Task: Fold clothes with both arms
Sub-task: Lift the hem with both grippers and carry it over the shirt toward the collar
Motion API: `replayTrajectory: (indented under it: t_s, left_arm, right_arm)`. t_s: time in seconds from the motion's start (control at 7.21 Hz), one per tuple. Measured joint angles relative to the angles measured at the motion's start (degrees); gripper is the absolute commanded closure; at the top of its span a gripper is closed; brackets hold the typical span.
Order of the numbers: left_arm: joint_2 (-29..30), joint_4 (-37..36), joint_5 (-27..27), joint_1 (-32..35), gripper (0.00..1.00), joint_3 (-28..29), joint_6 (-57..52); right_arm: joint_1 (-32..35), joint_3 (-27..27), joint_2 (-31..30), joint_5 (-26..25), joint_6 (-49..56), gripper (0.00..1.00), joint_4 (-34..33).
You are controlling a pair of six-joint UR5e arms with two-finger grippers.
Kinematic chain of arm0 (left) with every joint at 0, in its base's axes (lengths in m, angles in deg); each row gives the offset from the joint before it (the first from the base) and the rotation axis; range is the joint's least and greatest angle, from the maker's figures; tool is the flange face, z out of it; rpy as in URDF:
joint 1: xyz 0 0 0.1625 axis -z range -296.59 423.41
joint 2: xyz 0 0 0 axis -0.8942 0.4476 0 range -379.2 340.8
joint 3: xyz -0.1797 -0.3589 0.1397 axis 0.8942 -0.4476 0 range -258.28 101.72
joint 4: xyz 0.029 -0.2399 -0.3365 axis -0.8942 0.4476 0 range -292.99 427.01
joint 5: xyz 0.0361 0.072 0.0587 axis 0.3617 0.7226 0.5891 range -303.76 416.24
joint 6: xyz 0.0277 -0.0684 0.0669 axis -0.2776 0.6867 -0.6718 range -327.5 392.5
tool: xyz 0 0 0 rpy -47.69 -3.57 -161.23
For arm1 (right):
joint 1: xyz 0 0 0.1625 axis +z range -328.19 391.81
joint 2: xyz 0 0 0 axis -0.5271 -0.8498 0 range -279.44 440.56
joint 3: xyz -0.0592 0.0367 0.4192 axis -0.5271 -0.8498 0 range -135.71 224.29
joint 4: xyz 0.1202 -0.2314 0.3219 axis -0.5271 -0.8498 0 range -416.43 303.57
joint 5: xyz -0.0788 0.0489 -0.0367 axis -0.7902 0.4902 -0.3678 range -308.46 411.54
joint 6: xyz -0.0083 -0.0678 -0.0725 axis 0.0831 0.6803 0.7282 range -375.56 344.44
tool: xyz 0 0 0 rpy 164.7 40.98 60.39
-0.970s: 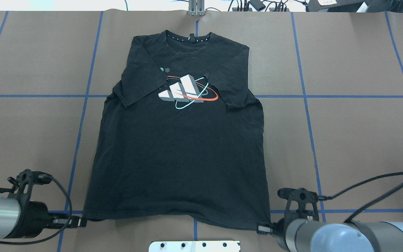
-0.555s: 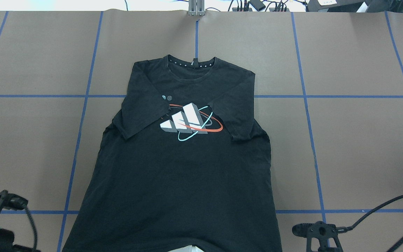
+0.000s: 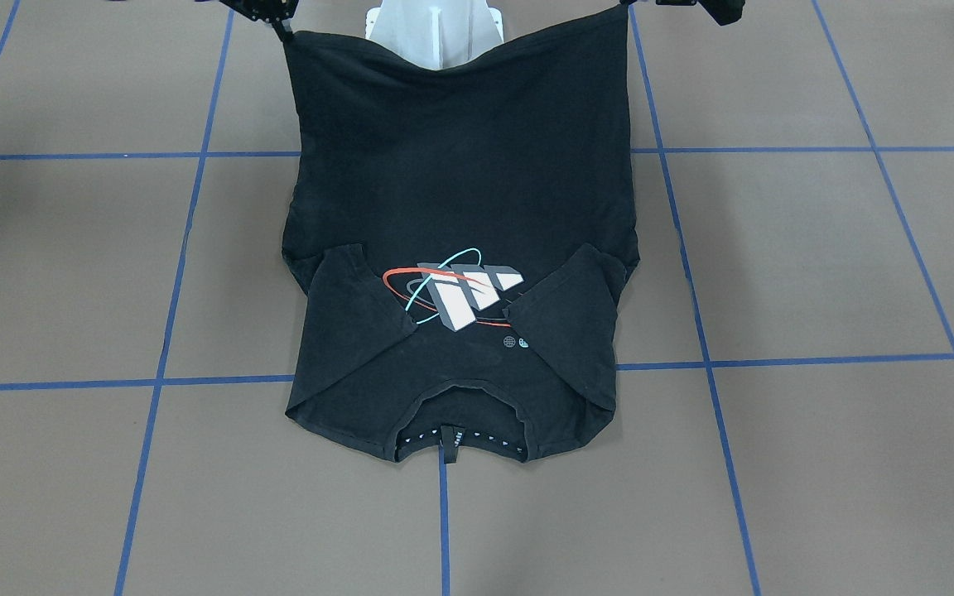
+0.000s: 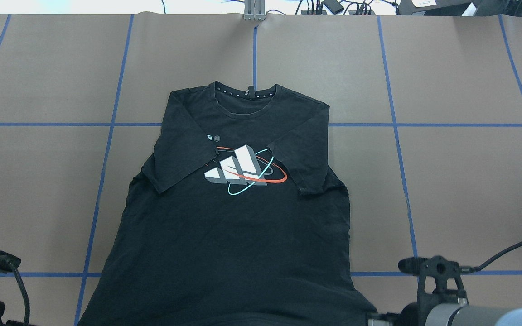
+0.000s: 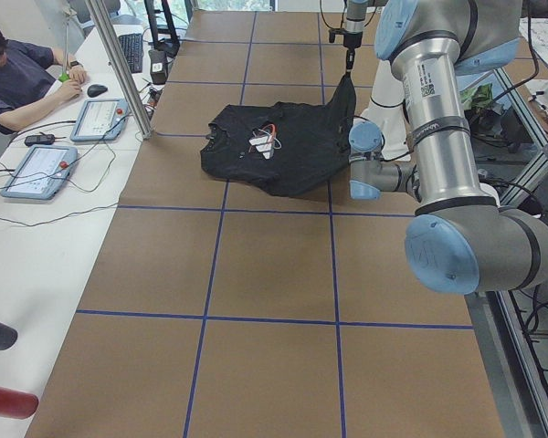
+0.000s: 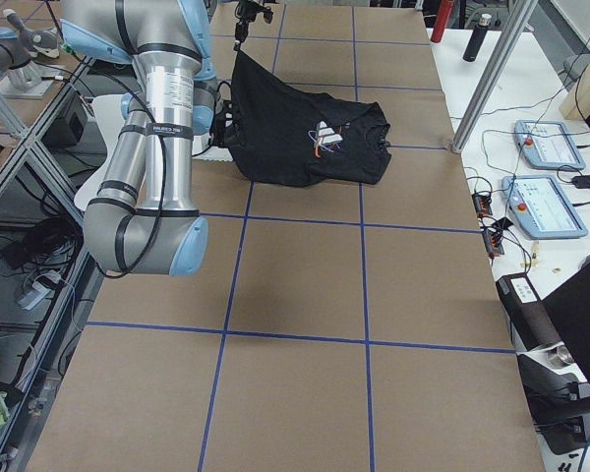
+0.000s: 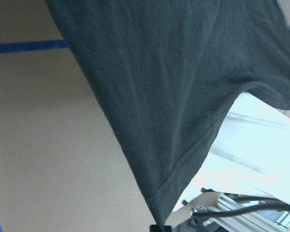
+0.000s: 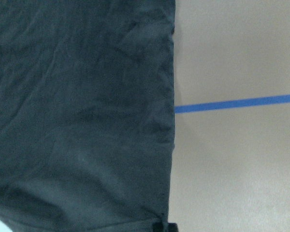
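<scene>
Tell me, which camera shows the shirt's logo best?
The overhead view: the logo sits upright, large and sharp on the shirt. The front-facing view shows it upside down; both side views show it tiny; the wrist views show black cloth, no readable logo.

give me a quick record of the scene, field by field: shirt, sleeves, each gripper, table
garment: black t-shirt, printed side up
sleeves: both folded inward over the chest, overlapping the edges of the chest graphic
collar end: lying flat on the table, away from the robot
hem end: raised off the table, sagging between its two held corners
left gripper: shut on one hem corner
right gripper: shut on the other hem corner
table surface: brown with a blue tape grid
</scene>
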Motion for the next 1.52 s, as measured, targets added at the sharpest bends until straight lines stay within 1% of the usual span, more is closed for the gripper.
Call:
replayTrajectory:
  t_s: [0.55,0.69,0.97,1.11,1.25,1.52]
  left_arm:
    - [7.38,-0.97,0.03,17.51,1.00,5.25,0.15]
    - [10.09,-3.52,0.01,20.75,1.00,5.83,0.08]
    - [17.07,-11.67,0.02,26.02,1.00,7.01,-0.86]
    - [20.44,-13.90,0.08,28.13,1.00,9.27,-1.85]
    - [24.05,-14.85,0.14,30.19,1.00,12.96,-2.84]
    - [31.20,-15.35,0.17,33.71,1.00,21.49,-3.68]
  right_arm:
    - [12.65,-3.13,3.22,0.01,0.12,1.00,-2.34]
    - [15.02,-4.89,5.88,0.05,0.47,1.00,-3.55]
    - [19.75,-8.10,12.79,0.65,2.52,1.00,-8.91]
    - [22.62,-9.27,15.19,2.22,4.16,1.00,-10.82]
    - [25.63,-11.22,17.33,4.07,5.63,1.00,-11.68]
    - [31.16,-18.12,23.21,6.86,8.65,1.00,-12.10]
